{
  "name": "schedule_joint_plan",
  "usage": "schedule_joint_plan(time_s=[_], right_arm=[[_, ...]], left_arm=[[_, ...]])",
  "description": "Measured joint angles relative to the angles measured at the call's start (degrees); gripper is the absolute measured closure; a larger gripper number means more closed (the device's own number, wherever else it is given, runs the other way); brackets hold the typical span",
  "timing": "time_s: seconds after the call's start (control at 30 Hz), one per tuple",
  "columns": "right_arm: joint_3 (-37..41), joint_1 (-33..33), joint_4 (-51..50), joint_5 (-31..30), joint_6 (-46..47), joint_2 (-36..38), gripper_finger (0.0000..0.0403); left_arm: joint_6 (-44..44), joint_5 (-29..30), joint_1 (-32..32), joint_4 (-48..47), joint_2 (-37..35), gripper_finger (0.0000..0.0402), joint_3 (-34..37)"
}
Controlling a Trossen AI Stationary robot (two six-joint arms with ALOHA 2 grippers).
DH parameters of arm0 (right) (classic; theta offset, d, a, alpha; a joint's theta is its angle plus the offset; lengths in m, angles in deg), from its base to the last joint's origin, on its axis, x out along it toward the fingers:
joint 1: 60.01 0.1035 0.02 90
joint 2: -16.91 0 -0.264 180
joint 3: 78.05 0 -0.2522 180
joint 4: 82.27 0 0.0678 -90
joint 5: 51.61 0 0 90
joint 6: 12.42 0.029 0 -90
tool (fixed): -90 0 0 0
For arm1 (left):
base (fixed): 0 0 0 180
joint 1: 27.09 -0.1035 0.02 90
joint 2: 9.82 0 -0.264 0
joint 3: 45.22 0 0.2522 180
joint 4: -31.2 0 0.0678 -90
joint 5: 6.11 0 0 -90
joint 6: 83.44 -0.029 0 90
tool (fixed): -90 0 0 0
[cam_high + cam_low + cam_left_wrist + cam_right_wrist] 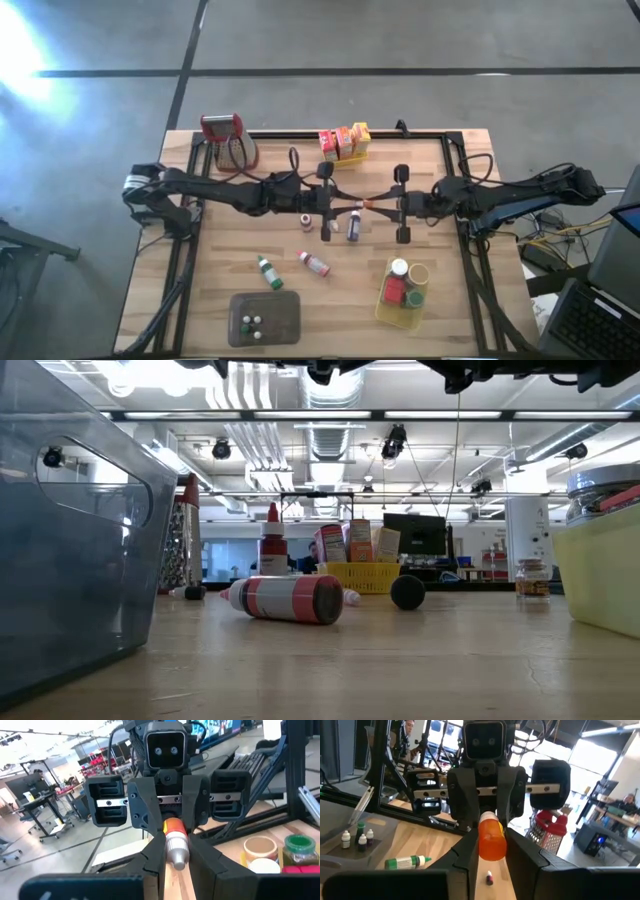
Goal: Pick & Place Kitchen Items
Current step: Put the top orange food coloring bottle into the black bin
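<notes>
Kitchen items are spread over our wooden table (200,300), and one of them, a small orange bottle with a white cap (367,204), hangs above the middle of the table, pinched at once by our left gripper (338,211) and our right gripper (388,205), which face each other; each pincer is drawn narrow on one end of it. In the left wrist view we see its white cap (176,851) between the fingers; in the right wrist view, its orange body (491,840).

Nearest the front edge, our grey tray (264,318) holds four tiny bottles, and our yellow basket (403,300) holds jars and a red block. Between them and the arms lie a green-capped bottle (267,271) and a red-banded bottle (314,263) on open wood. Farther back stand small orange, yellow and red boxes (343,142) and the metal grater (230,140).
</notes>
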Motion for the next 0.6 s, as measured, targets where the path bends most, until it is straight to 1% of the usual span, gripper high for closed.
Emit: schedule_joint_plan(time_s=[0.07, 0.23, 0.3, 0.33, 0.37, 0.47, 0.53, 0.6], right_arm=[[0.08, 0.0, -2.33, -0.16, 1.13, 0.76, 0.0307], [0.04, 0.04, -3.97, -1.73, 3.4, 2.79, 0.0261], [0.07, 0.0, -6.22, -1.83, 5.22, 3.72, 0.0244], [0.05, 0.02, -7.77, -2.81, 6.02, 4.52, 0.0236], [0.04, 0.06, -10.14, -5.2, 6.68, 5.49, 0.0228], [-0.08, 0.03, -17.87, -16.78, 9.91, 9.44, 0.0211], [-0.11, -0.02, -22.59, -24.08, 13.57, 12.61, 0.0204], [-0.17, 0.0, -26.08, -29.16, 15.68, 15.31, 0.0199]], left_arm=[[-0.13, 0.25, 0.0, -2.7, -1.09, 0.0341, 0.03], [0.6, 1.16, -0.02, -5.56, -4.43, 0.0341, -0.14], [0.62, 1.46, -0.02, -8.8, -4.97, 0.0341, -0.13], [0.62, 1.89, -0.02, -11.15, -5.4, 0.0341, -0.1], [0.64, 2.5, -0.02, -14.02, -5.91, 0.0341, -0.14], [1.98, 5.79, -0.02, -25.57, -8.6, 0.0341, -2.24], [4.25, 7.24, -0.02, -35.31, -10.19, 0.0341, -4.47], [7.05, 7.66, -0.04, -46.01, -11.07, 0.0341, -7.23]])
